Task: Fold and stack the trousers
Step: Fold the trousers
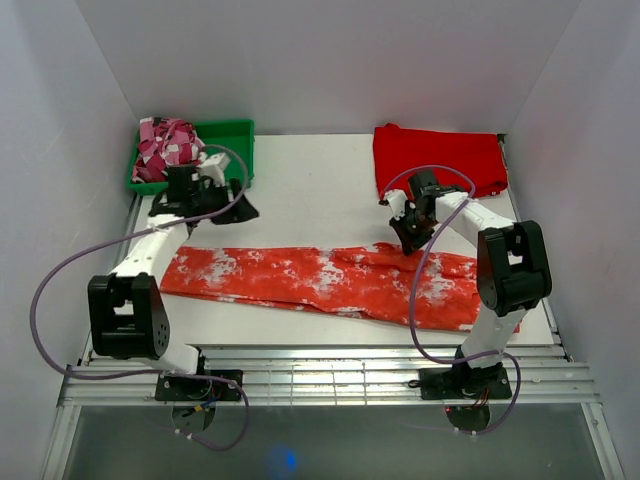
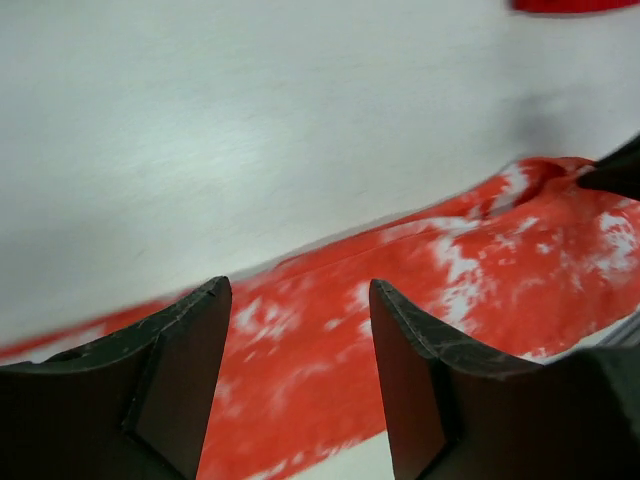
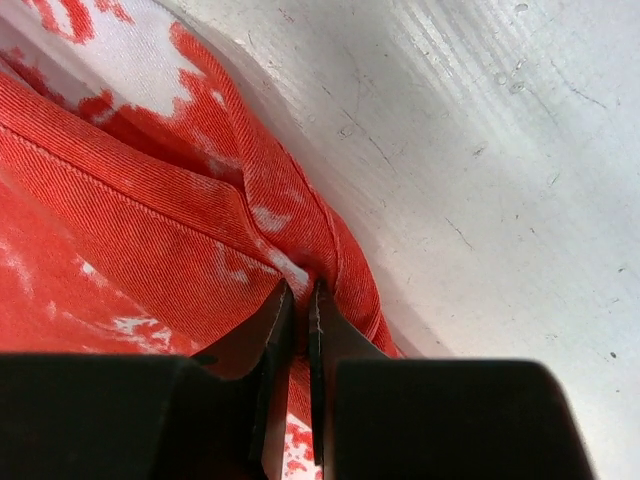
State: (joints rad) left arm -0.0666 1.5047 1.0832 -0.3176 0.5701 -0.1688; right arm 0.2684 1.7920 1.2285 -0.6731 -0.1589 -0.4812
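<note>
While I look down from the overhead camera, the white table fills most of my view. The trousers lie on it as one long flat band, running from beside the left arm to beside the right arm and slanting a little nearer to me toward the right. They are orange-red with white splotches all over.

Behind them, at the far right of the table, sits a plain red folded cloth, well apart from the trousers. At the far left corner is a green bin with a bundle of pink and white cloth at its left end.

The right gripper is down on the far edge of the trousers, right of the middle. On its wrist camera I see the right gripper clenched, its two jaws nearly meeting with a ridge of the cloth's edge pinched between them; bare table lies just beyond that fold.

The left gripper is over the bare table just beyond the far edge of the band, toward its left end. From its own camera the left gripper is released, jaws standing wide apart with nothing between them, and the speckled cloth showing through the gap below. Its tips do not touch the table.
</note>
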